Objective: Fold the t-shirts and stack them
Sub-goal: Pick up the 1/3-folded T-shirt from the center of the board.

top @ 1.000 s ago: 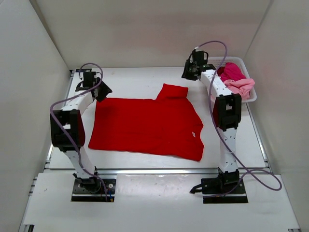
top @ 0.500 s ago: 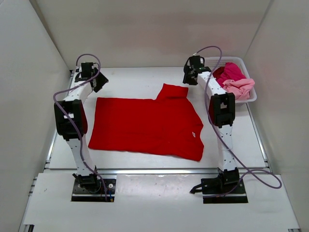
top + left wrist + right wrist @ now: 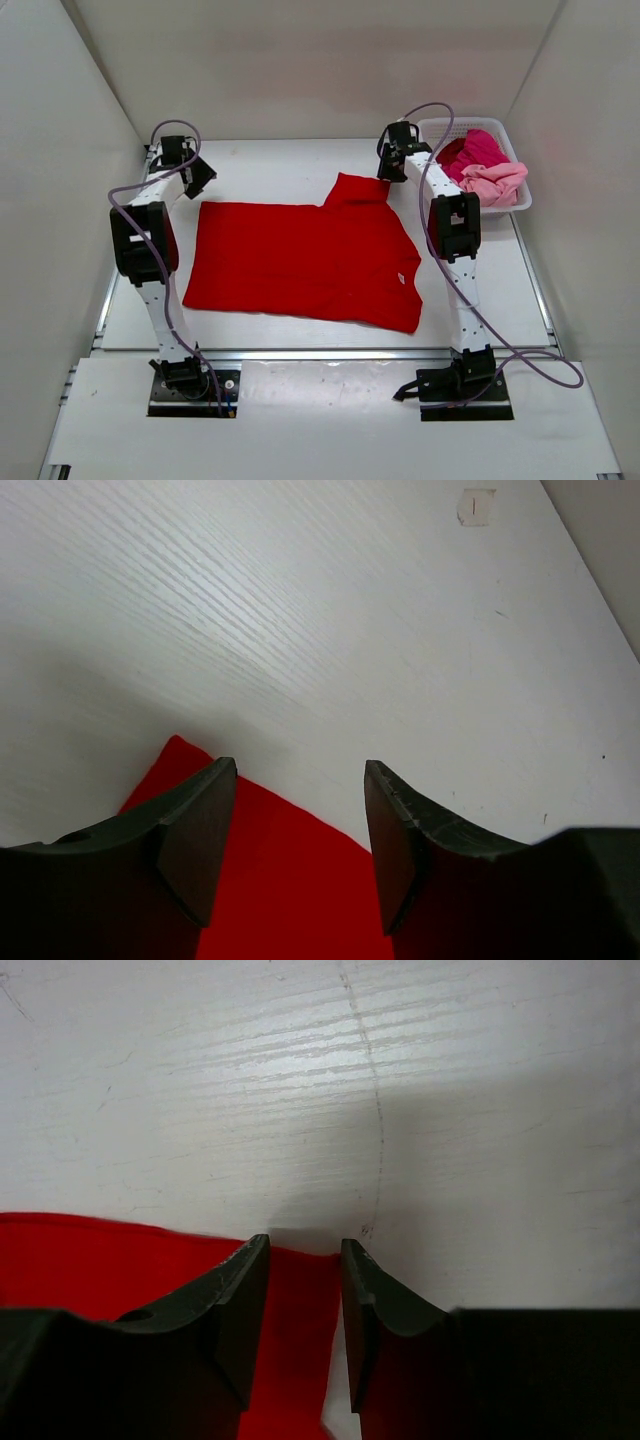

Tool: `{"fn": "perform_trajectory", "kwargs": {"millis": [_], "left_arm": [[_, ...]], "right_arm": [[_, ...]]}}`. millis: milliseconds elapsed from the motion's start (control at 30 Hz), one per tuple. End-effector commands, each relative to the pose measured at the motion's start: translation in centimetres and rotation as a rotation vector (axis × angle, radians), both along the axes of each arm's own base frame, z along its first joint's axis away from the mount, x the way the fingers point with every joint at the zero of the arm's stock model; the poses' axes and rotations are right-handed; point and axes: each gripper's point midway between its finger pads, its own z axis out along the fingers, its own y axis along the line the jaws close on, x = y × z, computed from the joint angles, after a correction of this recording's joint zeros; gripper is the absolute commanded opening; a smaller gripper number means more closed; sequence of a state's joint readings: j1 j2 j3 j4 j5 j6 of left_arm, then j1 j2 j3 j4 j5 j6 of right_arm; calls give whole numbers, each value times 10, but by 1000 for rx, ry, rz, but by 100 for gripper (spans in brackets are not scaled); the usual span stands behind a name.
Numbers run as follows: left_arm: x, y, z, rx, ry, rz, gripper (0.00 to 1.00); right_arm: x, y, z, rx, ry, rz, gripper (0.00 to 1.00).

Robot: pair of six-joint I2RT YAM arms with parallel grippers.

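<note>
A bright red t-shirt [image 3: 310, 260] lies spread flat on the white table, with a small white label [image 3: 401, 279] near its right edge. My left gripper [image 3: 196, 180] is open just above the shirt's far left corner. In the left wrist view that gripper [image 3: 300, 780] straddles the red edge [image 3: 290, 880]. My right gripper [image 3: 386, 172] hovers at the far sleeve's right corner. In the right wrist view it [image 3: 305, 1250] stands narrowly open, with the red sleeve edge [image 3: 120, 1260] between the fingers. A magenta shirt [image 3: 480, 148] and a pale pink shirt [image 3: 497, 181] lie crumpled in the basket.
The white lattice basket [image 3: 432, 127] stands at the far right, close behind my right arm. Light walls enclose the table on the left, back and right. A small paper tag [image 3: 476, 506] is stuck to the table beyond the left gripper.
The left gripper has swung back and to the left, to the shirt's far left corner. The right gripper has come down onto the sleeve corner. The shirt has not moved.
</note>
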State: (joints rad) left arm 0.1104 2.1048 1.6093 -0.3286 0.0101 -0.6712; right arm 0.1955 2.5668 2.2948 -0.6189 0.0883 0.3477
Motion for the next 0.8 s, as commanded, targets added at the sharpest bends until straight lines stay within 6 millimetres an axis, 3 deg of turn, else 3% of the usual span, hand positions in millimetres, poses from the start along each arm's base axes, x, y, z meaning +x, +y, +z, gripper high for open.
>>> {"fn": "perform_trajectory", "kwargs": {"millis": [0, 133, 300, 500, 633, 767], "left_arm": [[3, 12, 14, 24, -38, 6, 65], [-4, 10, 4, 49, -3, -23, 66], [-21, 19, -8, 118, 56, -19, 65], [-42, 27, -30, 160, 148, -17, 65], [-43, 24, -41, 173, 168, -31, 64], [-40, 22, -39, 182, 163, -40, 60]], "right_arm": [[1, 5, 1, 27, 8, -6, 31], [-5, 15, -2, 48, 32, 4, 28], [-12, 25, 2, 57, 38, 27, 34], [-10, 9, -1, 81, 50, -8, 28], [-11, 10, 2, 73, 46, -2, 24], [-6, 6, 13, 84, 23, -13, 17]]}}
